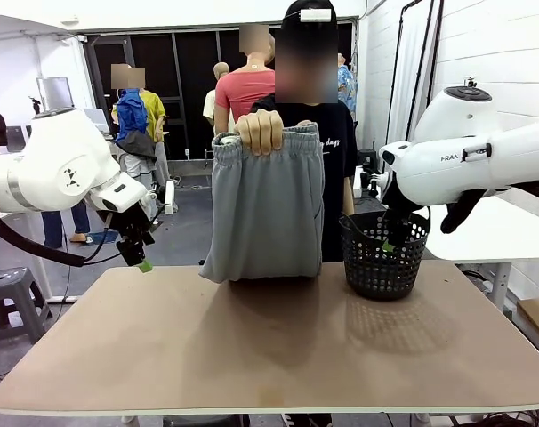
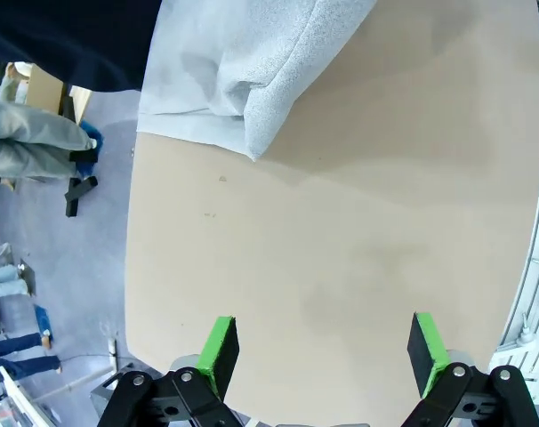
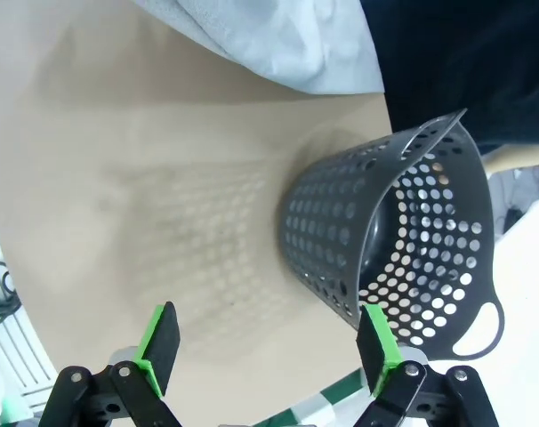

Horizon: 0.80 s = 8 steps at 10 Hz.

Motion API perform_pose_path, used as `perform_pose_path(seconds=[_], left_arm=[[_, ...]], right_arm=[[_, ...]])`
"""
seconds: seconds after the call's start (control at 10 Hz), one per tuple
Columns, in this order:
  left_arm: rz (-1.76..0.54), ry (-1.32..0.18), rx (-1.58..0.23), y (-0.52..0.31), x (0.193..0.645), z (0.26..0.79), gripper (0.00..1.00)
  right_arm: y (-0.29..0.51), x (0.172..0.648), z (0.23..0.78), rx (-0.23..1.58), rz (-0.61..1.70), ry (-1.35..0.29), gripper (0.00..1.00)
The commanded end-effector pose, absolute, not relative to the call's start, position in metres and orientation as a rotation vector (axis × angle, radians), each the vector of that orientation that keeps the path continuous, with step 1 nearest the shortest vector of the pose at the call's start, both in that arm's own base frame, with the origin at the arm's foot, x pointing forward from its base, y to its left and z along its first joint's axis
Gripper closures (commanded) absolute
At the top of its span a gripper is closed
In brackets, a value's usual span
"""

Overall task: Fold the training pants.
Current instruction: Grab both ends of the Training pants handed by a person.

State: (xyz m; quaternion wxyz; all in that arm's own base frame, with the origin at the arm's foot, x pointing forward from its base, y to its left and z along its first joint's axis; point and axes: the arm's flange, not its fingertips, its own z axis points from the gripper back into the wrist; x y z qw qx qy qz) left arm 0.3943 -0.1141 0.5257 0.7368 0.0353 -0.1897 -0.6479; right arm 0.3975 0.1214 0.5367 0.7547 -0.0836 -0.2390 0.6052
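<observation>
Open and empty, the left end effector (image 1: 141, 258) hovers over the left far corner of the worktop (image 1: 252, 356), green pads spread wide and tilted in toward the middle. I'd say it's parked where it can reach the cloth once it lands.

Moving across: the pants (image 1: 268, 209) are up in the air at the far edge. A person's hand (image 1: 261, 131) bunches the waistband so the grey fabric hangs straight down, its lower hem just meeting the worktop. That looks like a presentation, letting the cloth drop flat before any fold; nothing is laid out yet.

Right of them, near but apart, the basket (image 1: 383, 253) stands close to the far edge. The right end effector (image 1: 390, 238) hovers high by the basket, pads likewise wide apart, gripping nothing. Whether it touches the mesh, I can't tell.

Room? Plenty: the whole near half of the worktop lies bare, good ground for spreading. The tight spots are the basket in the right arm's path and the far edge, where the hem could slip off.
</observation>
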Motion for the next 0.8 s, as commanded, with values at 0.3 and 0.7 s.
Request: perform_pose_path(seconds=[0.3,0.7], left_arm=[[-1.508,-0.620,-0.018,-0.127,0.409,0.511,0.00],[-1.620,-0.687,-0.197,-0.140,0.415,0.501,0.00]], right_arm=[[0.145,0.416,0.510,0.007,1.435,-0.638,0.00],[0.150,0.413,0.497,0.110,1.452,-0.829,0.00]])
